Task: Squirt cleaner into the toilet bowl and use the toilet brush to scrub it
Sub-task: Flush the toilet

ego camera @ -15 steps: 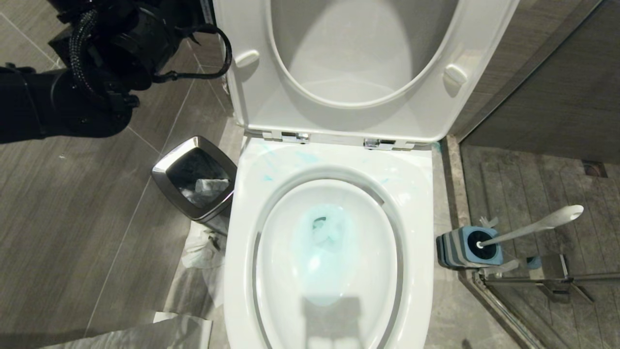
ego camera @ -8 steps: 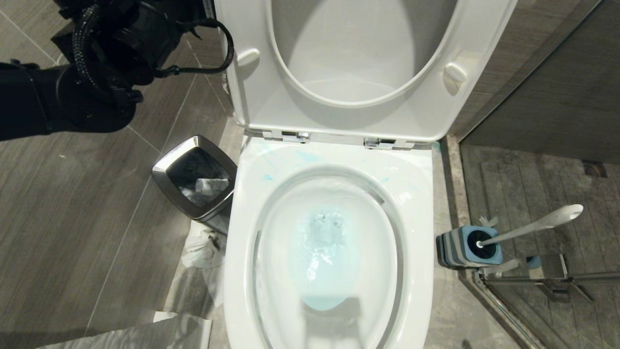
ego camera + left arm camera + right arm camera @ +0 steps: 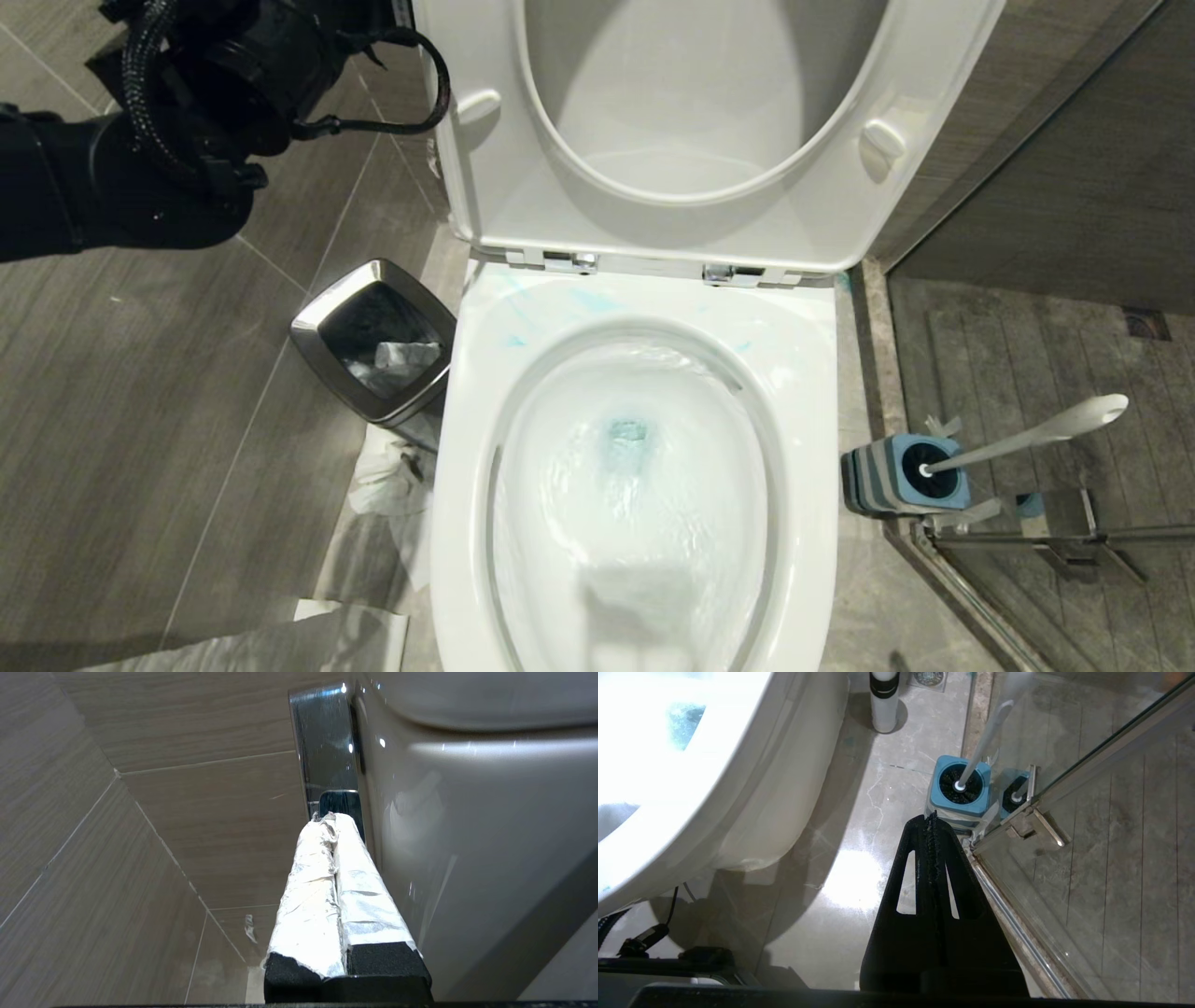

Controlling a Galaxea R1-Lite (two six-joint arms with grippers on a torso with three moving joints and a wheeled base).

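On the tiled bathroom floor [image 3: 168, 448], with our left gripper [image 3: 332, 817] closed empty beside the chrome plate [image 3: 327, 751] and water swirling in the toilet bowl [image 3: 635, 308], we risk rinsing away the cleaner [image 3: 627, 432] while the toilet brush [image 3: 1027, 437], just ahead of our closed right gripper [image 3: 932, 817], sits unused in its holder [image 3: 896, 476].

Glossy ceramic toilet bowl [image 3: 467, 392] — polished steel bin [image 3: 322, 322]

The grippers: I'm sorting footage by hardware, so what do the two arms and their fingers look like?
The left arm is bulky, matte black, with a braided hose and looped black cable. The left gripper has two long fingers wrapped in white tape over black bases. The right gripper is bare black plastic, tapering, with slotted cut-outs.
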